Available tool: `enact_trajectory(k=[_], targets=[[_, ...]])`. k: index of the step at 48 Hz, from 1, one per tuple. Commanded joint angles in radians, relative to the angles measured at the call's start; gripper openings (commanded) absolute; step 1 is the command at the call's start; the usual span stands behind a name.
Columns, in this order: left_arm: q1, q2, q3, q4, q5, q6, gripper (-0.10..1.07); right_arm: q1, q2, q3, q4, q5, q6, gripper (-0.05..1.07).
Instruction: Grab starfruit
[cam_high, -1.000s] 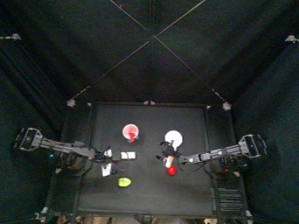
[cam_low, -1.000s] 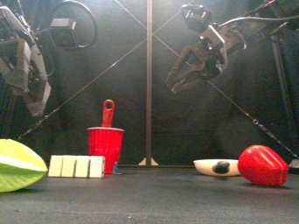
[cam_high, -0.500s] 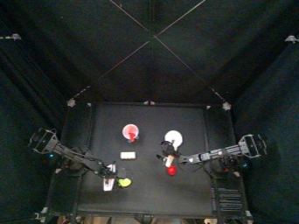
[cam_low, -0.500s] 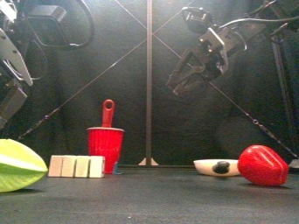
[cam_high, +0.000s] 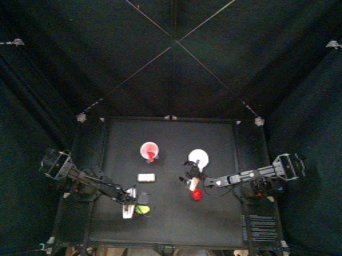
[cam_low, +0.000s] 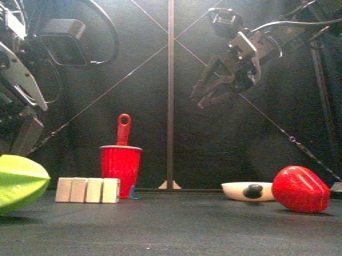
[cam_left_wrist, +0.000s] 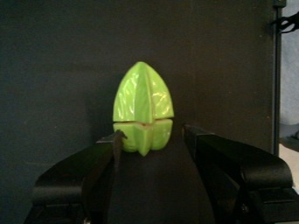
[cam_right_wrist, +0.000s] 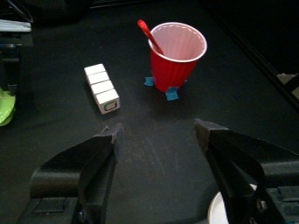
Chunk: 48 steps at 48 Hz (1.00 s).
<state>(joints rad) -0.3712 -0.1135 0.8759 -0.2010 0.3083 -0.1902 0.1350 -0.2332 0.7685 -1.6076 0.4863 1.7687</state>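
The starfruit (cam_high: 140, 209) is a yellow-green ribbed lump lying near the table's front left; it also shows at the left edge of the front view (cam_low: 20, 185). My left gripper (cam_high: 127, 208) is right beside it. In the left wrist view, the left gripper (cam_left_wrist: 152, 136) is open with one jaw on each side of the near end of the starfruit (cam_left_wrist: 145, 105). I cannot tell whether the jaws touch it. My right gripper (cam_high: 191, 182) hangs open and empty above the table, right of middle, and shows in the front view (cam_low: 214, 90).
A red cup (cam_low: 120, 168) with a red spoon stands at mid-table, with a row of white blocks (cam_low: 86, 190) to its left. A white bowl (cam_low: 247, 190) and a red object (cam_low: 301, 190) lie at the right.
My left gripper has moved from beside the white blocks toward the table's front and come up to the starfruit. The starfruit has shifted slightly. The right arm has hardly moved.
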Motion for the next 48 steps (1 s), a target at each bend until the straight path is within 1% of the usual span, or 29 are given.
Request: enact_trajectory(k=[1, 12, 31, 42, 48], targets=[[0.015, 0.011, -0.02, 0.017, -0.006, -0.002, 0.91, 0.0, -0.026, -0.009, -0.003, 0.003, -0.002, 0.96], [0.02, 0.028, -0.029, 0.057, -0.008, -0.002, 0.92, 0.0, -0.023, -0.009, -0.003, 0.003, -0.002, 0.96], [0.035, 0.058, -0.055, 0.061, -0.02, 0.0, 0.92, -0.002, -0.023, -0.009, -0.003, 0.003, -0.002, 0.96], [0.049, 0.081, -0.064, 0.086, -0.02, 0.0, 0.92, 0.0, -0.023, -0.009, -0.002, 0.003, -0.002, 0.96], [0.06, 0.089, -0.067, 0.127, -0.02, 0.002, 0.92, -0.002, -0.021, -0.009, -0.002, 0.003, -0.002, 0.96]])
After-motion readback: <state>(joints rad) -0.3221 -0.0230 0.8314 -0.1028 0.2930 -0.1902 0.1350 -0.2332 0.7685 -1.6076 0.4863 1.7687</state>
